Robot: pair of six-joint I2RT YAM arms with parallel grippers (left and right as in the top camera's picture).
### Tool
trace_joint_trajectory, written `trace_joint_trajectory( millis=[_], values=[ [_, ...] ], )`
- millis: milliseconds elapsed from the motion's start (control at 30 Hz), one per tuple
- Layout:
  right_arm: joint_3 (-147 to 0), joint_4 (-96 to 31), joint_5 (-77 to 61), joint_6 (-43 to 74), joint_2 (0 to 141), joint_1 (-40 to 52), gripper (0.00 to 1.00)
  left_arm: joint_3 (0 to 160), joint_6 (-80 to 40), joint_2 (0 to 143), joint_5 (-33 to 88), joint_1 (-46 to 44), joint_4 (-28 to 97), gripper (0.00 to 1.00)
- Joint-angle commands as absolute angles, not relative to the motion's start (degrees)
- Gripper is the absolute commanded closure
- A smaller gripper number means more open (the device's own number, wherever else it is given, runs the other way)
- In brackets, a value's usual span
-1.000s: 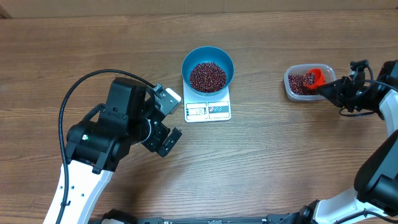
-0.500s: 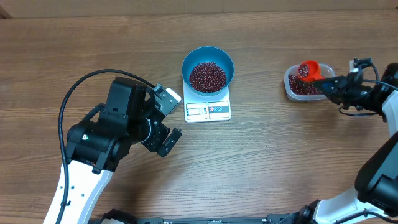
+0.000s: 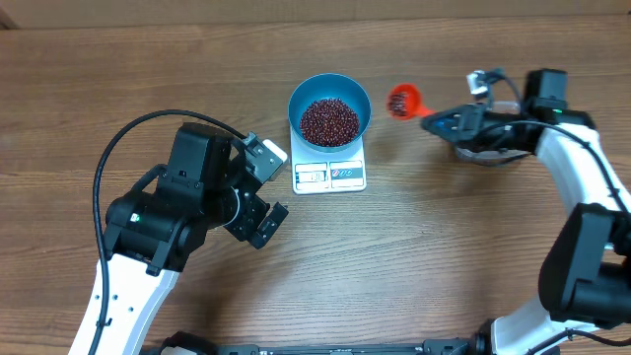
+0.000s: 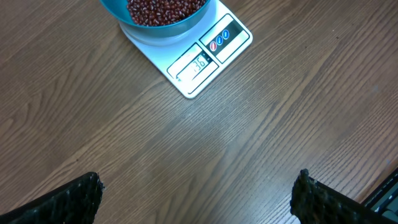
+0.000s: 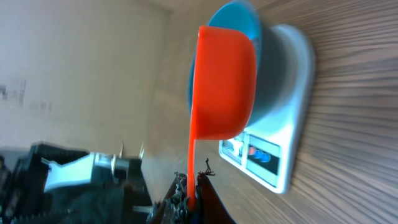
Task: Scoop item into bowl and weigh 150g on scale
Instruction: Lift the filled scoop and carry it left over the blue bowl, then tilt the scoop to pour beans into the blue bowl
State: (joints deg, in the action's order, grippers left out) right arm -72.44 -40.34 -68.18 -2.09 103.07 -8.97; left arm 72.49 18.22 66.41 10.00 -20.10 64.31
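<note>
Orange scoop [image 3: 400, 100] raised, carried over, now near blue bowl [image 3: 294, 106]

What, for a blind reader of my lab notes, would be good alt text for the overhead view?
The right fingers hold an orange scoop of beans just right of a blue bowl, itself holding a heap of dark red-brown beans, on a white scale on a wooden table. The left fingers are open and empty, left of the scale.

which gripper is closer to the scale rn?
Left. The left gripper sits open just left of the scale, by its display end. The right gripper, shut on the orange scoop, is farther away to the right, past the bowl.
</note>
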Motion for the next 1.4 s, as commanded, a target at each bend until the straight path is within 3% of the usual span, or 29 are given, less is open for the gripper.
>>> trace_joint_trajectory(
  millis=[0,233,500,800,1367],
  values=[
    [-73.12,-36.4,-69.69,1.45,103.31,-4.25,0.96,73.65,19.29,66.37,9.67,-19.9,64.27,0.0],
    [-73.12,-27.7,-58.94,2.37,103.31,3.66,0.96,73.65,19.29,66.37,9.67,-19.88,64.29,0.0],
    [-73.14,-25.63,-43.05,-16.49,103.24,10.55,0.96,73.65,19.29,66.37,9.69,-19.9,64.27,0.0],
    [-73.14,-21.85,-41.25,-23.03,103.2,10.87,0.96,73.65,19.29,66.37,9.69,-19.88,64.27,0.0],
    [-73.14,-16.25,-39.4,-22.92,103.2,10.63,0.96,73.65,19.29,66.37,9.67,-19.88,64.27,0.0]
  ],
)
